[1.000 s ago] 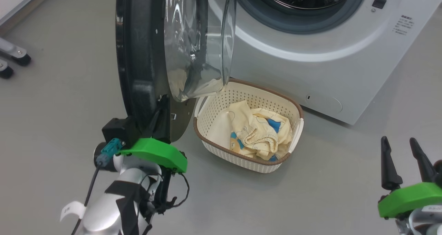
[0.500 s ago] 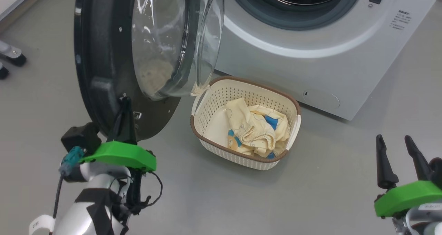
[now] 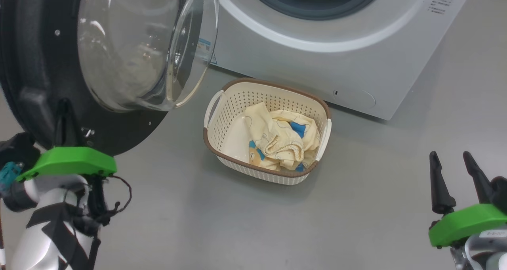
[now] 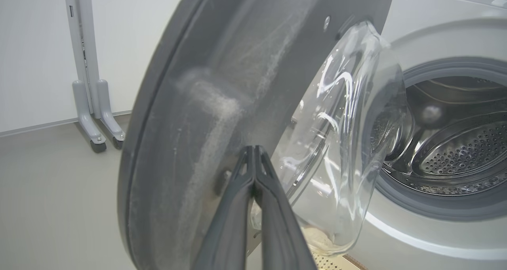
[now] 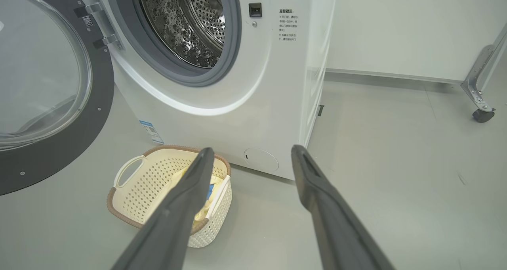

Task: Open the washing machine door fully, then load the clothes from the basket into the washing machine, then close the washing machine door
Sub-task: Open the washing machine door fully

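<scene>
Evidently opening step, nearly done: left fingers closed, empty, tips against inner face of door, wide of the machine. Right fingers spread, idle; clothes in basket on floor before machine. Next: leave door, reach into basket.

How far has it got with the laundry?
Done: the washing machine door is swung wide open. In hand: the left gripper, fingers shut, sits against the door's inner side. Left: the clothes lie in the basket, the right gripper open and empty; loading and closing remain.
</scene>
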`<state>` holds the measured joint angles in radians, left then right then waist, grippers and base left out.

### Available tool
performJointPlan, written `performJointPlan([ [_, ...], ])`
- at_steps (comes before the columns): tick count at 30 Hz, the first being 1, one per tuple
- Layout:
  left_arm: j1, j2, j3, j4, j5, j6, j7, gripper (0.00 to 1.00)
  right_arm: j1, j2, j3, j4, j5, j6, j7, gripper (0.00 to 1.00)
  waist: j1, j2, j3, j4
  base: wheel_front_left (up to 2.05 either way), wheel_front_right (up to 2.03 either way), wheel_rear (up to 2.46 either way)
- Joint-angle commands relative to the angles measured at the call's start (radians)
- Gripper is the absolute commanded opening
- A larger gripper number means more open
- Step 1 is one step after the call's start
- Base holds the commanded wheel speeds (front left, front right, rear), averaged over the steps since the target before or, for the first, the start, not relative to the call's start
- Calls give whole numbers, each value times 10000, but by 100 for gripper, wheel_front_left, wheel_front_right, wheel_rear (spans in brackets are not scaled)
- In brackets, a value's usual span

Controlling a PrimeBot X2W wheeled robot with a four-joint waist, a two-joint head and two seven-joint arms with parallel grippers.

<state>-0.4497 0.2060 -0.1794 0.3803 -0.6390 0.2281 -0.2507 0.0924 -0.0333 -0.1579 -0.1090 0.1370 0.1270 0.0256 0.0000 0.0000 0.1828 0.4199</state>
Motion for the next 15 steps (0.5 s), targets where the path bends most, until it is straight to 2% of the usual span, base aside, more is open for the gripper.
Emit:
performJointPlan([
  [1,-527,530,883,-95,199,-43,-110,0,-443,-169,218,-442,-131,37,46,100,0,0,92,-156,0,0,0],
  [10,-1043,825,2374,1047,515,-432,-110,0,-619,-169,279,-609,-284,37,161,100,0,0,425,-605,0,0,0],
  [15,-1411,1013,2838,1675,636,-663,-110,0,-719,-169,263,-689,-347,37,191,100,0,0,610,-764,0,0,0],
])
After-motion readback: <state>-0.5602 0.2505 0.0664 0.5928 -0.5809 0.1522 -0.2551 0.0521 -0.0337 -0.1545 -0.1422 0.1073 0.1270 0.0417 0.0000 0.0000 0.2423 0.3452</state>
